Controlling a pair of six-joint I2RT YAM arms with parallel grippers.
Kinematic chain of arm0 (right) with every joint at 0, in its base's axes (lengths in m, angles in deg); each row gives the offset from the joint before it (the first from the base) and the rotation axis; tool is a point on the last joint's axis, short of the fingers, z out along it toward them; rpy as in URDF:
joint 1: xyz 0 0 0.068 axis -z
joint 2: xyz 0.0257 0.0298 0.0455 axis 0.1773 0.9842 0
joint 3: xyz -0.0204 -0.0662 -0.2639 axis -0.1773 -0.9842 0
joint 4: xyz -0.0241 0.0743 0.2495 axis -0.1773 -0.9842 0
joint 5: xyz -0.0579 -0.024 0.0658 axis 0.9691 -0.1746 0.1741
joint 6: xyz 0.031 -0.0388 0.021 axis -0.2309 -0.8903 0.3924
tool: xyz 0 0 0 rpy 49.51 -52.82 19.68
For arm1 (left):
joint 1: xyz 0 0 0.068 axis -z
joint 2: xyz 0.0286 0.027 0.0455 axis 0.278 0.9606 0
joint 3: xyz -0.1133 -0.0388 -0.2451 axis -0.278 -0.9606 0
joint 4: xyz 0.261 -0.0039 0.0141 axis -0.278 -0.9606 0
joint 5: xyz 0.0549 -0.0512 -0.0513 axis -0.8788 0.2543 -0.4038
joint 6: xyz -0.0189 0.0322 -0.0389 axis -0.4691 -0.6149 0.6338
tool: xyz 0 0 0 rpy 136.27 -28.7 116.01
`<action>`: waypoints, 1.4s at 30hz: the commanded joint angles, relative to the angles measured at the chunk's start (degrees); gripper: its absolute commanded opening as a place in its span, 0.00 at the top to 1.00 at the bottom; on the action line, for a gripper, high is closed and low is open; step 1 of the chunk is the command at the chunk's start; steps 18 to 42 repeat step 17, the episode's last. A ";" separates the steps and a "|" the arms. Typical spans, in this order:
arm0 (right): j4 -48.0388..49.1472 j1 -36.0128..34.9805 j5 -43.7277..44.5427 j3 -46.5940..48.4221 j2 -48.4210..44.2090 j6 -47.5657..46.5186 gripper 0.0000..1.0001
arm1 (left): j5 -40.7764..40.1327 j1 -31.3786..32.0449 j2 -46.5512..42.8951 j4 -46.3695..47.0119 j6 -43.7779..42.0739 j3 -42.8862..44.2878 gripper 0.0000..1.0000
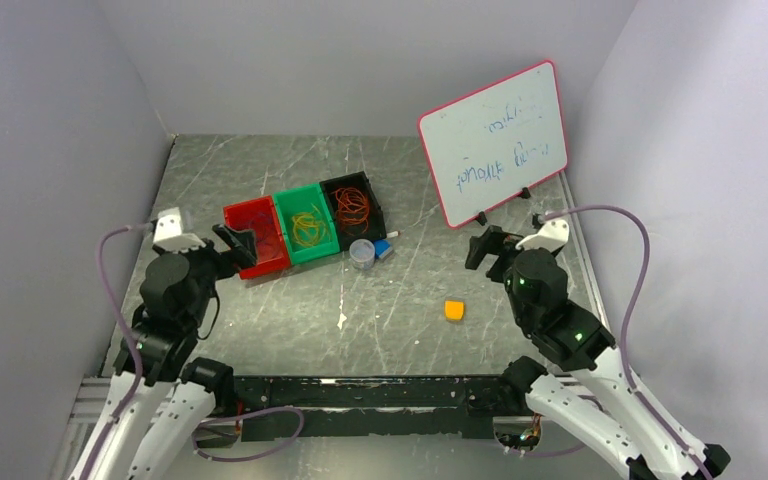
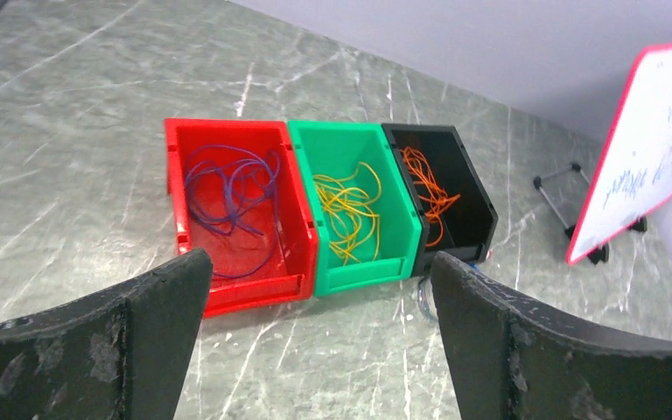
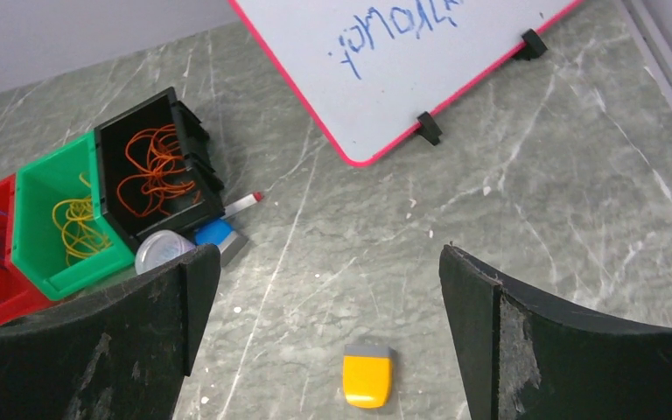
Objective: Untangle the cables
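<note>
Both left fingers (image 2: pixel 96 350) and right fingers (image 3: pixel 79 350) released; left wrist shows purple cable (image 2: pixel 227 197) best.

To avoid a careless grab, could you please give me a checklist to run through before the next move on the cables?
1. Left gripper open and empty: ok.
2. Right gripper open and empty: ok.
3. One colour per bin, purple cable in red bin, yellow cable in green bin, orange cable in black bin: ok.
4. Each cable free of knots: cannot tell, loops overlap.
5. Space beside the black bin free: not ok, small cup and marker lie there.
</note>
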State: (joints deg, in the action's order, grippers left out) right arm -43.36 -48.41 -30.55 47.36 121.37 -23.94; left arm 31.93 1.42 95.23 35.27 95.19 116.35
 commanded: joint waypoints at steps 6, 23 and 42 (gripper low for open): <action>-3.03 0.29 4.30 -3.93 -8.11 3.33 0.00 | -13.36 -0.25 -10.43 -9.20 7.73 -0.85 0.00; -0.66 0.27 3.00 -6.82 -11.84 1.48 0.00 | -15.35 -0.25 -12.71 -11.31 8.33 -0.85 0.01; -0.66 0.27 3.00 -6.82 -11.84 1.48 0.00 | -15.35 -0.25 -12.71 -11.31 8.33 -0.85 0.01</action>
